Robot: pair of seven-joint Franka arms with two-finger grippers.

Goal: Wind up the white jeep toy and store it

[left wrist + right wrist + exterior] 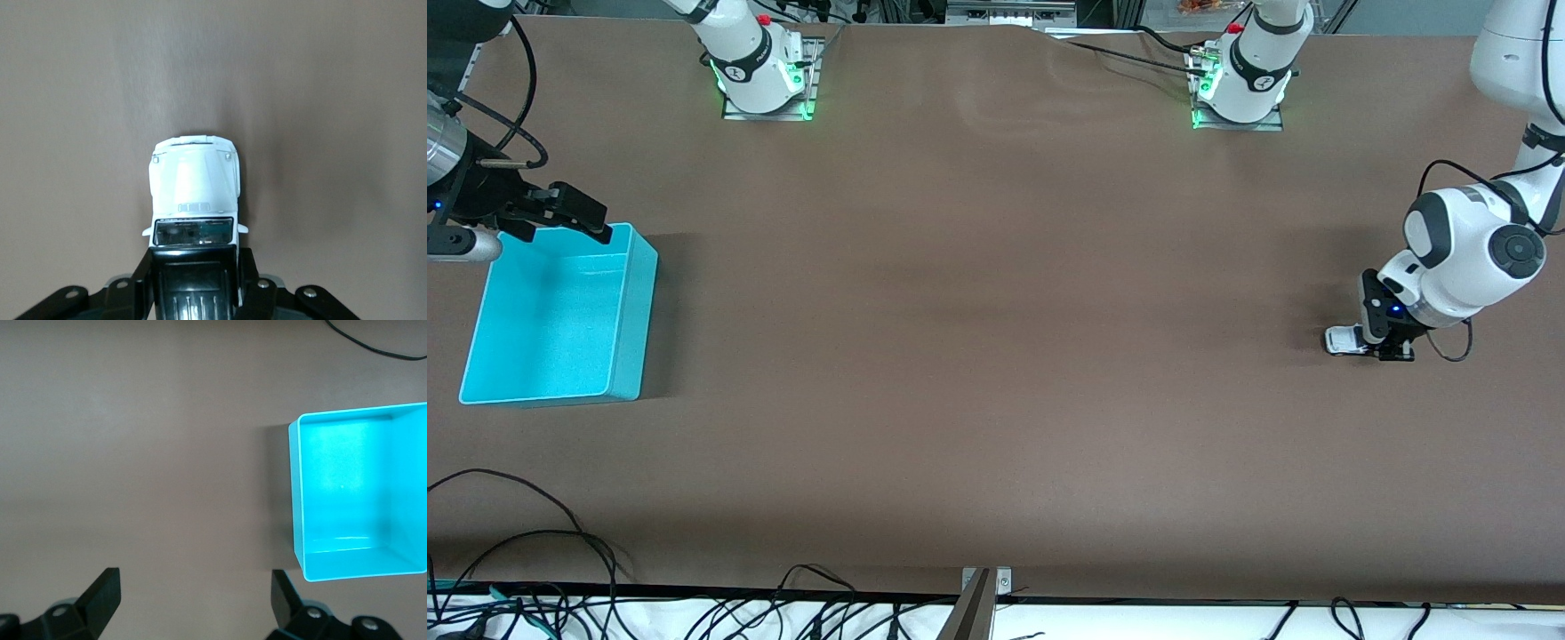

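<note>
At the left arm's end of the table point(996, 356), the left gripper point(1392, 348) is clamping the white jeep toy point(1347, 340) by its rear half, down at the surface. In the left wrist view the black fingers point(248, 277) are pressing on both sides of the dark cab, with the white bonnet point(193, 180) sticking out ahead of them. Whether the wheels are touching the table is hard to tell.

The step in hand appears to be the winding: dragging the toy backwards along the table so its spring is loading. To do it well, the arm should be keeping the wheels pressed flat and the pull straight along the car's length, since a tilt or sideways drift would let the wheels skid instead of turn. The grip sits well back, so the nose may lift if pressure is too light.

Well apart, at the right arm's end, the right gripper point(574, 216) is waiting with its jaws spread wide above the rim of the cyan bin point(630, 311), holding nothing. The bin is looking empty inside.
</note>
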